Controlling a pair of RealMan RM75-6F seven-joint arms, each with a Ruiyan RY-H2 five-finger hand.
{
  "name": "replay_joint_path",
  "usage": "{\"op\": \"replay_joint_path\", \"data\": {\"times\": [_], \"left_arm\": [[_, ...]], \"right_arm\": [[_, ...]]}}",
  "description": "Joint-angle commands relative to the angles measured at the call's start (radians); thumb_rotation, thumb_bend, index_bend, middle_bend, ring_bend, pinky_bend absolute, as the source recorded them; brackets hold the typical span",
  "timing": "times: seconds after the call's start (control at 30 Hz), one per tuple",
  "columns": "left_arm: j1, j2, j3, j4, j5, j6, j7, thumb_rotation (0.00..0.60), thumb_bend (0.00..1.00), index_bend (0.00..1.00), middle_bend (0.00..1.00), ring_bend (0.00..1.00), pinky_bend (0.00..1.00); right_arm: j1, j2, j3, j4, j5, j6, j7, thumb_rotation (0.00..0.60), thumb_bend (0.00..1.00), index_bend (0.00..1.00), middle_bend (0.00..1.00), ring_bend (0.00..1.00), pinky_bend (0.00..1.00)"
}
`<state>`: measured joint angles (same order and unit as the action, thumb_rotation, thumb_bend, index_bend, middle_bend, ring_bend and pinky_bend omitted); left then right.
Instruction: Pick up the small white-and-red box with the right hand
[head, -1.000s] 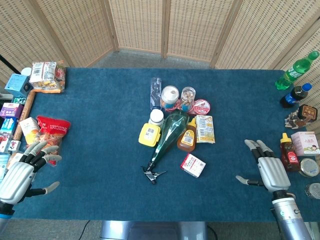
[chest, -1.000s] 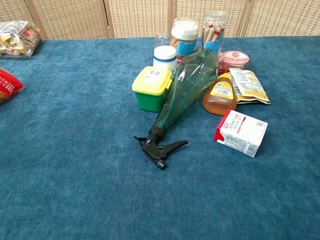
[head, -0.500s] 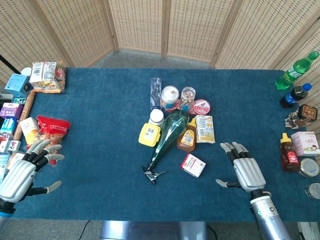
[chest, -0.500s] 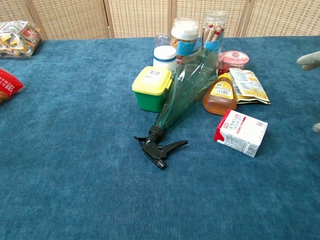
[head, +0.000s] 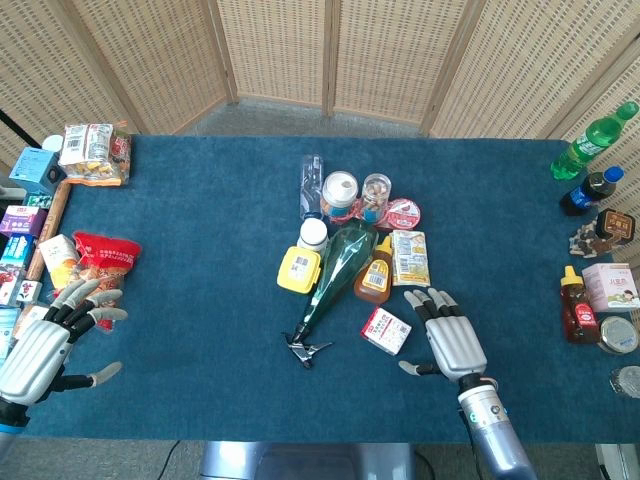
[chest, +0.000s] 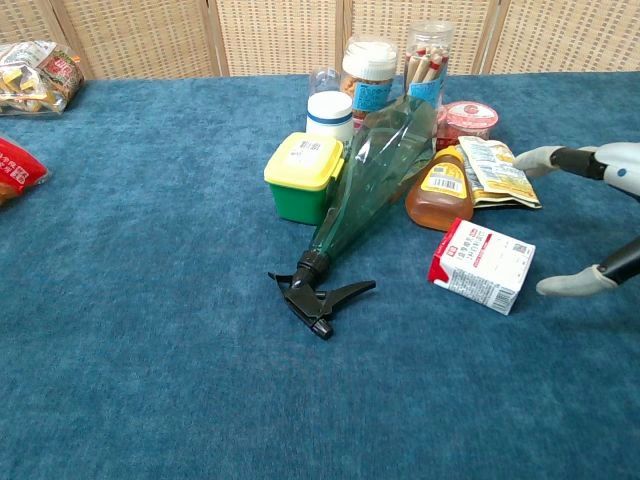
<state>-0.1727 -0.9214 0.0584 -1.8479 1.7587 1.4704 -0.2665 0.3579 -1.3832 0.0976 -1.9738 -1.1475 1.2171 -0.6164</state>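
The small white-and-red box (head: 386, 331) (chest: 482, 264) lies on its side on the blue cloth, just in front of the cluster of bottles. My right hand (head: 449, 341) hovers just right of it, fingers spread and holding nothing. In the chest view the right hand (chest: 592, 215) enters from the right edge, its thumb a short gap from the box. My left hand (head: 45, 339) hovers open above the table's left front, far from the box; the chest view does not show it.
Beside the box lie a green spray bottle (head: 335, 275), a honey bottle (head: 375, 270), a yellow-lidded tub (head: 298, 269), a sachet (head: 409, 258) and jars behind. Snack bags (head: 103, 258) line the left edge. Bottles and boxes (head: 590, 300) crowd the right edge.
My right hand has moved left across the cloth from the right edge to just beside the box. The left hand and the box have not moved.
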Motion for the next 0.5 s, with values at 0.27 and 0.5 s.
{"op": "replay_joint_path", "data": {"times": [0.27, 0.5], "left_arm": [[0.001, -0.002, 0.002, 0.001, 0.000, 0.004, -0.002, 0.600, 0.24, 0.31, 0.21, 0.00, 0.00], [0.006, -0.002, 0.004, 0.008, -0.003, 0.014, -0.010, 0.600, 0.24, 0.31, 0.20, 0.00, 0.00]], "right_arm": [[0.031, -0.046, -0.014, 0.024, 0.052, -0.008, -0.046, 0.473, 0.00, 0.00, 0.00, 0.00, 0.04], [0.062, -0.073, -0.007, 0.032, 0.100, -0.024, -0.067, 0.474, 0.00, 0.00, 0.00, 0.00, 0.04]]}}
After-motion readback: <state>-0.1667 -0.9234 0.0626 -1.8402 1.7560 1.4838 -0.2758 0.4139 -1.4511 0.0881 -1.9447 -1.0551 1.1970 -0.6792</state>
